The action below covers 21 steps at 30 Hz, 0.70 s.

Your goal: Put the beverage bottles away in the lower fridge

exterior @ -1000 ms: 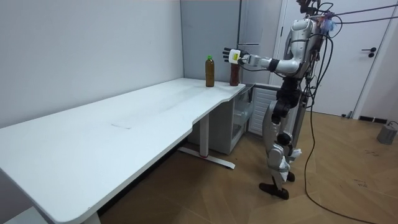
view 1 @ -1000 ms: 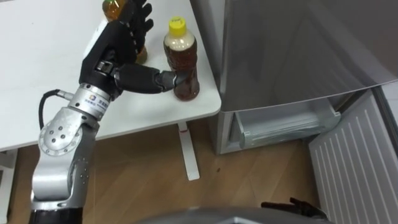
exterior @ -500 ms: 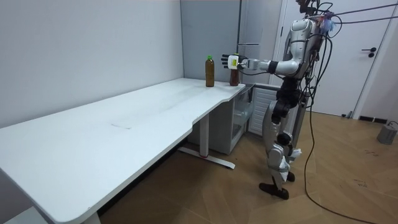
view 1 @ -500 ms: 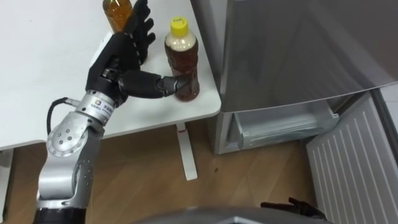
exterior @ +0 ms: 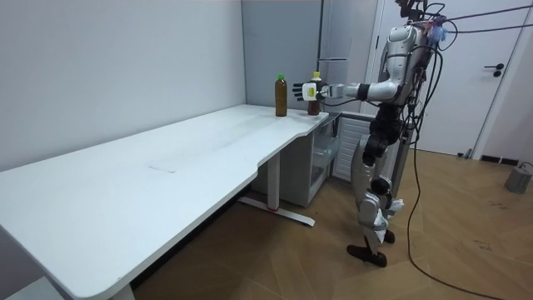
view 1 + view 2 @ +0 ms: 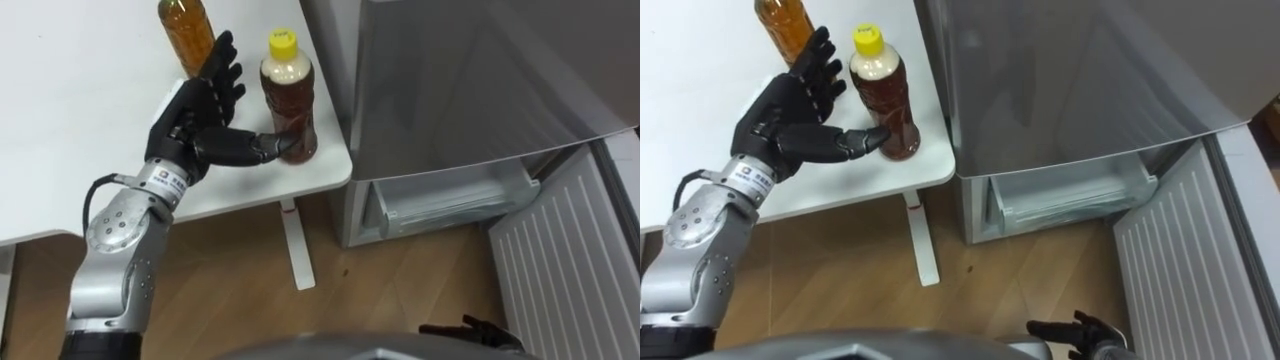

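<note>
A yellow-capped bottle of brown drink (image 6: 286, 100) stands upright near the white table's (image 6: 80, 110) corner beside the fridge. A second amber bottle (image 6: 187, 32) stands behind it to the left; the room view shows its green cap (image 5: 281, 77). My left hand (image 6: 196, 122) is open just left of the yellow-capped bottle, fingers straight beside it. The thumb reaches across the bottle's lower front without touching it. In the room view the left hand (image 5: 324, 90) is level with the yellow-capped bottle (image 5: 313, 92). My right hand (image 6: 1076, 330) hangs low at the picture's bottom edge.
The grey fridge (image 6: 480, 80) stands right against the table's right edge. Its lower compartment (image 6: 450, 205) is open, with the white ribbed door (image 6: 570, 265) swung out to the right. The table's leg (image 6: 297, 250) stands on wooden floor. I stand facing the table corner.
My left hand has come down beside the yellow-capped bottle. The thumb has come down with the hand. Both bottles stand where they were.
</note>
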Motion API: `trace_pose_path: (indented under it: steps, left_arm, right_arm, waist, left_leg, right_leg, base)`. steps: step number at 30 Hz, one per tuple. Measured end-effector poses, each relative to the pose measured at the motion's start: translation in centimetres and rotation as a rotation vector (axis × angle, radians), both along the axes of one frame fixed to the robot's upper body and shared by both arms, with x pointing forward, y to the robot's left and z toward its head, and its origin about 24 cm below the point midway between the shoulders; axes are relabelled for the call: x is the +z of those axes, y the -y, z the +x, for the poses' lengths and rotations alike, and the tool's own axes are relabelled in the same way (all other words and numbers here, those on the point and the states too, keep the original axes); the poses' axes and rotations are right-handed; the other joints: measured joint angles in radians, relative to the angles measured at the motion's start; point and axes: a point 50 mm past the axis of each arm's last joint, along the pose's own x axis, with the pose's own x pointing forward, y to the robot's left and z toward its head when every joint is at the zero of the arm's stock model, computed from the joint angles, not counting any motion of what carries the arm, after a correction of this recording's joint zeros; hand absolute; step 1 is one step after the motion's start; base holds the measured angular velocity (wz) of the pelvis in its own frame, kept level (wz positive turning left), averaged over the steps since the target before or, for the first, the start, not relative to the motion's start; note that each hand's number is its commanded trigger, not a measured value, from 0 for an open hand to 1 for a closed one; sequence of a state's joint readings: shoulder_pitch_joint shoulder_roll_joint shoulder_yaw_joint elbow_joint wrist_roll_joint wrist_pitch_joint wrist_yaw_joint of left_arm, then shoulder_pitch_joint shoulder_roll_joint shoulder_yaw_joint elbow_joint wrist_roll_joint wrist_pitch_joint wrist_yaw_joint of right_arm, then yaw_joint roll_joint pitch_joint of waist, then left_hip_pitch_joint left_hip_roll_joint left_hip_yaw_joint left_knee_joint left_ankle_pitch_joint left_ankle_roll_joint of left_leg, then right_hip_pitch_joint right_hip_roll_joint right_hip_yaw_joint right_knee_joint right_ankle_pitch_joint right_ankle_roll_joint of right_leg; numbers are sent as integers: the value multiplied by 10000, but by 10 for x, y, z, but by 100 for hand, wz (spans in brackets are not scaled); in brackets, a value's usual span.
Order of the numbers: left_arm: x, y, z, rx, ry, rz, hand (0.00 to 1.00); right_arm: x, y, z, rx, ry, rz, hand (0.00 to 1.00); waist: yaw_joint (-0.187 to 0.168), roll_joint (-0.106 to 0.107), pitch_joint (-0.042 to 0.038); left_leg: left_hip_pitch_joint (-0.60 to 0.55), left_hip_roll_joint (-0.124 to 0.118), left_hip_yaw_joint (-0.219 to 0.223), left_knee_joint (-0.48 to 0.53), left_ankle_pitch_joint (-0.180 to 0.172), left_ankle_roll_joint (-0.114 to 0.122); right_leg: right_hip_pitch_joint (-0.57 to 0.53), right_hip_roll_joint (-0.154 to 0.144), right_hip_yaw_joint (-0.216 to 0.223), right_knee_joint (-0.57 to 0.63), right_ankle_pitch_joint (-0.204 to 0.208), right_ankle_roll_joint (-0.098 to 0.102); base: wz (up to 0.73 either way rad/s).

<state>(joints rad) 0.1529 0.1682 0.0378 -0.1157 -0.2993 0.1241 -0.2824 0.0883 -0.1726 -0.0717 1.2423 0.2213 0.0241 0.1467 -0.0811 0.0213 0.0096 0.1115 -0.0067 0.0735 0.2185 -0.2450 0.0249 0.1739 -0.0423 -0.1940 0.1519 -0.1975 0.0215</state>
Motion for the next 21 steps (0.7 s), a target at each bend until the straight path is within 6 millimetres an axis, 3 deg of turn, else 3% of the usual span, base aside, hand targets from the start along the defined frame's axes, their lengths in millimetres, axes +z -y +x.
trace_pose_path:
  steps: [3,10,21]
  left_arm:
    - [1,-1,1,171,36,30,0]
    - [9,1,10,226,386,23,0]
    - [31,6,29,234,1292,63,0]
  right_arm:
    - [0,1,0,-53,34,-35,0]
    - [1,5,-1,-213,29,-111,0]
    - [-1,-2,-1,-291,46,78,0]
  waist:
    - [-67,53,22]
    - [-116,146,-30]
    - [-234,-100,-29]
  left_leg:
    - [-35,68,12,-86,-2,0]
    - [-18,92,75,-35,6,-14]
    - [25,98,112,30,6,-14]
  right_leg:
    - [-15,7,-42,7,1,-1]
    - [-19,33,-44,22,0,-2]
    - [-114,15,-1,38,0,-2]
  base:
    - [2]
    - [0]
    - [-1]
